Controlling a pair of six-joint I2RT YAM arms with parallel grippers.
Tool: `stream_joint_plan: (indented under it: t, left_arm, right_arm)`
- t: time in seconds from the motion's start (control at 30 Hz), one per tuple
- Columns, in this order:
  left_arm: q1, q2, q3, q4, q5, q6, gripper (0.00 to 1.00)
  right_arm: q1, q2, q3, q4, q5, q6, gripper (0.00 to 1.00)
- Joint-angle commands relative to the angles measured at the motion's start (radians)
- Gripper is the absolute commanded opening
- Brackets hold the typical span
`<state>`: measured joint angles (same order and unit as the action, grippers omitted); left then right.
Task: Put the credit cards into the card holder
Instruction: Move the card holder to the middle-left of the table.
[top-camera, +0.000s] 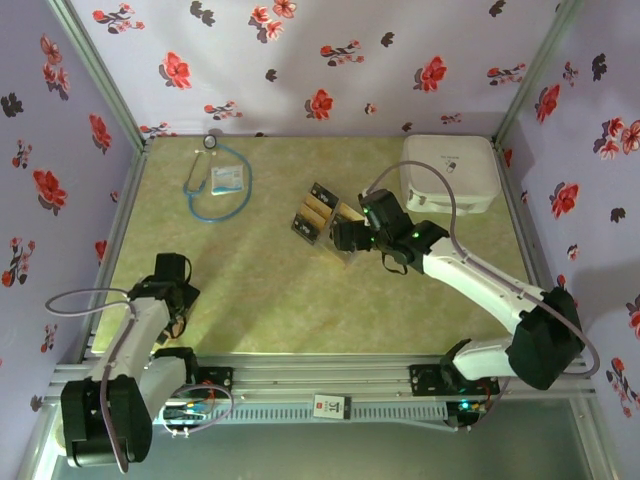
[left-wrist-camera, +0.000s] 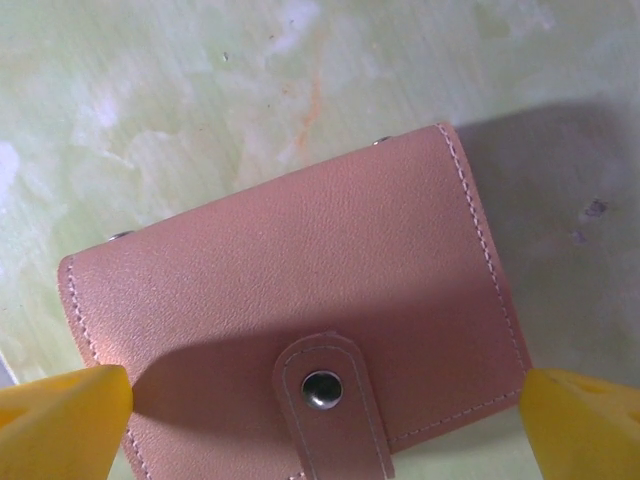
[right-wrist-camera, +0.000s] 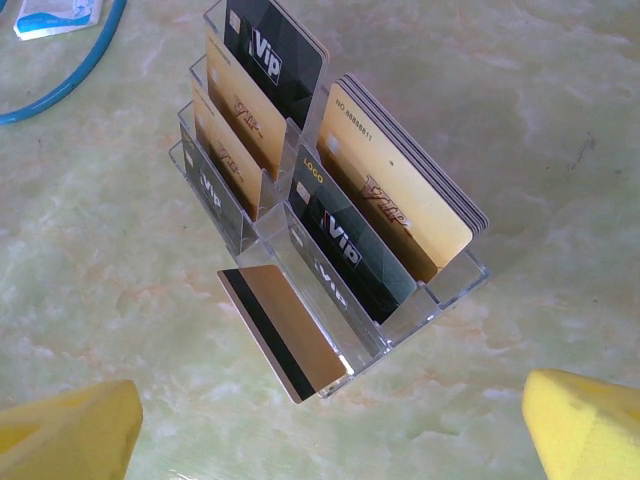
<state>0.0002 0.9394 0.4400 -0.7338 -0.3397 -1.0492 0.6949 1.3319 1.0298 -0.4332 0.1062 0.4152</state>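
The card holder (left-wrist-camera: 300, 300), a dusty pink wallet, lies folded on the table with its snap strap fastened. My left gripper (left-wrist-camera: 320, 430) is open, its yellow fingertips (left-wrist-camera: 60, 420) standing on either side of the holder's near edge. In the top view the left gripper (top-camera: 172, 272) hangs near the table's left front. The credit cards (right-wrist-camera: 390, 190), gold ones and black "Vip" ones, stand in a clear tiered rack (right-wrist-camera: 440, 290). One gold card (right-wrist-camera: 283, 332), stripe side up, leans against the rack's front. My right gripper (right-wrist-camera: 330, 430) hovers open over that rack's right side.
A big white case (top-camera: 450, 170) stands at the back right. A blue tube loop (top-camera: 243, 190) and a white-blue packet (top-camera: 228, 178) lie at the back left; the tube (right-wrist-camera: 70, 70) lies well left of the rack. Flowered walls enclose the table.
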Motion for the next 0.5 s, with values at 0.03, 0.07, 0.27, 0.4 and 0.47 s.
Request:
stream_joint_plan:
  t: [0.03, 0.07, 0.27, 0.4, 0.47]
  left_arm:
    - [-0.003, 0.05, 0.003, 0.057, 0.004, -0.008, 1.0]
    - [-0.003, 0.066, 0.008, 0.067, 0.008, -0.001, 1.0]
    - [-0.006, 0.144, 0.046, 0.109, 0.051, 0.051, 1.0]
    - [-0.036, 0.159, 0.07, 0.126, 0.067, 0.063, 1.0]
    - [-0.064, 0.172, 0.085, 0.137, 0.067, 0.059, 1.0]
  right_arm:
    - [0.006, 0.0, 0.038, -0.003, 0.034, -0.038, 0.99]
    - [0.006, 0.001, 0.036, 0.001, 0.036, -0.039, 0.99]
    - [0.006, -0.008, 0.015, 0.016, 0.064, -0.043, 0.99]
    - [0.005, -0.018, -0.006, 0.024, 0.079, -0.039, 0.99]
    - [0.003, -0.025, -0.02, 0.03, 0.088, -0.035, 0.99]
